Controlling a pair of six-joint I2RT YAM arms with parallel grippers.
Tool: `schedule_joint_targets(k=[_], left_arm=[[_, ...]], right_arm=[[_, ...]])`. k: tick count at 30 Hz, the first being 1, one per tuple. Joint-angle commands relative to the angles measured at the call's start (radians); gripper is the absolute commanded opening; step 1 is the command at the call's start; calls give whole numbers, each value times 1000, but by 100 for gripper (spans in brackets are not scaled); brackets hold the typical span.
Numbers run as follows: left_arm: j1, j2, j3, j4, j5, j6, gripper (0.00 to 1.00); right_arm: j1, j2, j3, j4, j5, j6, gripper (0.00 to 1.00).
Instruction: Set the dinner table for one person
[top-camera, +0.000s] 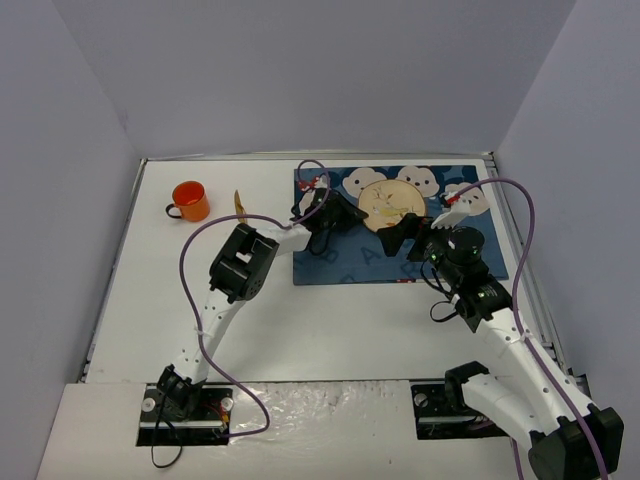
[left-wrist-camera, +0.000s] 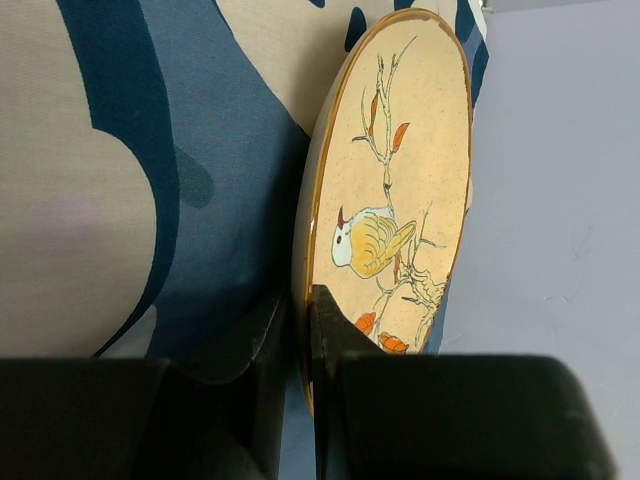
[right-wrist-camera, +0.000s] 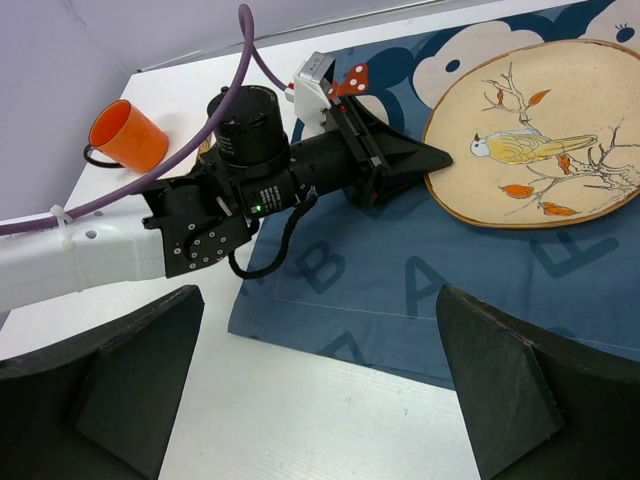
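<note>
Pinching the rim of the plate (top-camera: 390, 205) with my left jaws; plate sits on the blue mat (top-camera: 340, 262) at the back of the bench (top-camera: 300, 330), a little right of centre. Right jaws hang wide, empty. Risk: dragging bunches the mat, or thin rim slips.

In the left wrist view, the black fingers (left-wrist-camera: 325, 330) of the left gripper (left-wrist-camera: 300, 300) hide the bottom edge of the plate (left-wrist-camera: 400, 180). In the right wrist view, the picture's edge cuts off the plate's right side. From above, the thin yellow thing (top-camera: 239, 203) beside the orange cup (top-camera: 190, 201) is too small to tell. The right arm (top-camera: 470, 285) covers part of the blue mat (top-camera: 340, 262).
</note>
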Motion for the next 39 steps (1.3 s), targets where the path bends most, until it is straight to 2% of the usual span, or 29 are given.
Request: schedule_joint_targets(k=[1, 4, 6, 11, 13, 17, 21, 26, 30, 34, 39], left_arm=[[-15, -118, 10, 90, 21, -13, 2], [-16, -125, 8, 86, 24, -7, 20], [-16, -136, 6, 78, 24, 6, 38], [-15, -178, -13, 52, 18, 32, 54], [-13, -216, -31, 30, 7, 49, 65], [-8, -314, -103, -89, -28, 148, 76], [-5, -438, -199, -238, -95, 303, 78], [-8, -588, -336, -386, -166, 474, 79], [-11, -598, -368, -461, -187, 580, 78], [-11, -575, -390, -474, -203, 641, 73], [-11, -528, -394, -482, -241, 673, 62]], right_arm=[[7, -8, 6, 65, 17, -1, 99], [7, -7, 7, 65, 21, -5, 99], [6, -3, 9, 65, 25, -11, 99], [6, 16, 19, 58, 54, -25, 100], [6, 32, 44, 41, 81, -29, 100], [-3, 92, 110, -8, 195, -41, 100], [-37, 191, 188, -35, 283, -39, 100], [-160, 390, 298, -31, 265, -36, 99], [-212, 568, 434, -9, 295, -111, 96], [-283, 710, 548, 37, 255, -215, 91], [-359, 895, 664, 96, 198, -277, 83]])
